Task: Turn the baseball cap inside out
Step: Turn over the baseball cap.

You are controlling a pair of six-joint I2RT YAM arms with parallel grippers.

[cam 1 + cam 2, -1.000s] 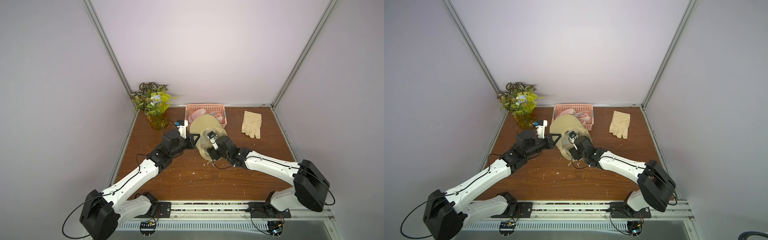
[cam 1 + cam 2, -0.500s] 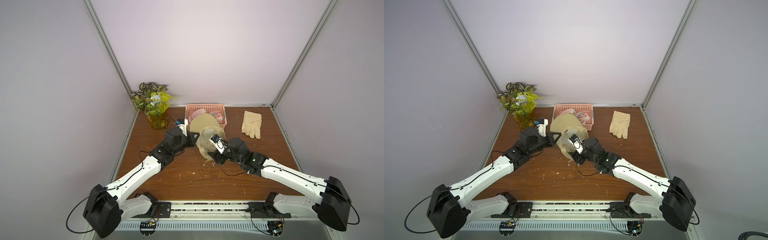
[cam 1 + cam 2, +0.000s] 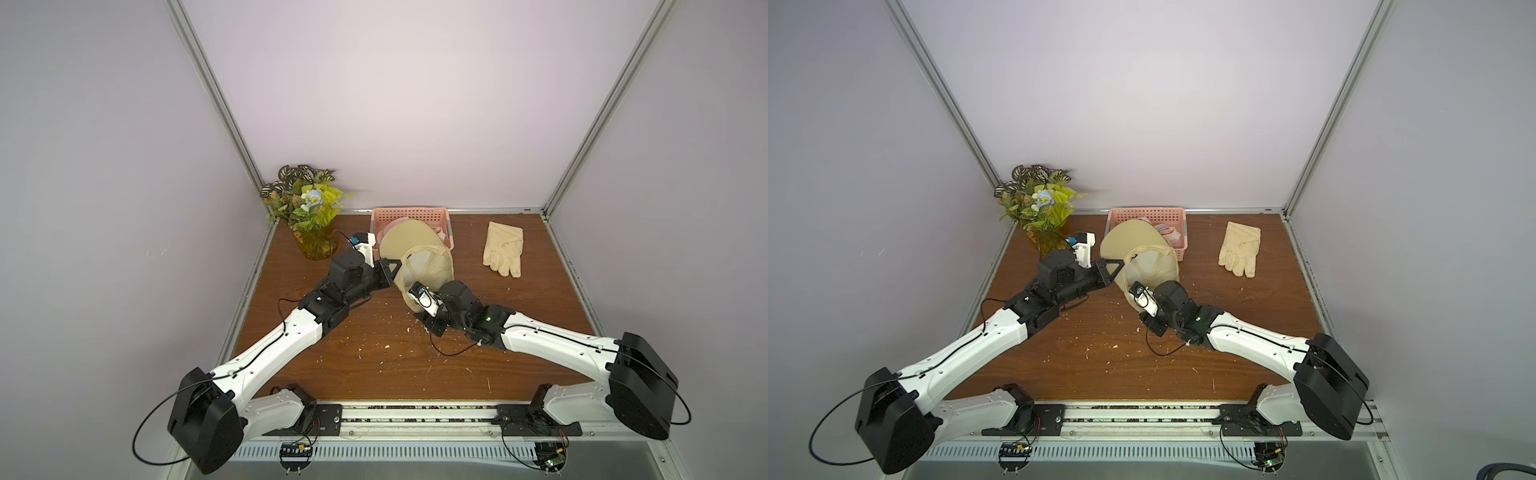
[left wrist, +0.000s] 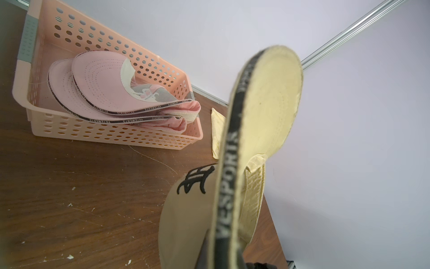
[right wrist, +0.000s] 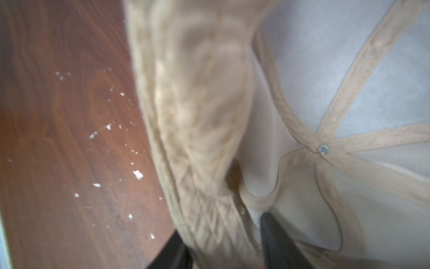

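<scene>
Tan cotton hangs between your two arms: the baseball cap is held over the wooden table, just in front of the pink basket, brim uppermost and hollow crown facing both top views. Your left gripper is pinched tight on the brim's black-banded edge. Your right gripper straddles the rear rim, one finger inside the crown and one outside; you cannot tell whether it is squeezing. Pink caps lie in the basket, and a cream glove lies well apart on your right.
</scene>
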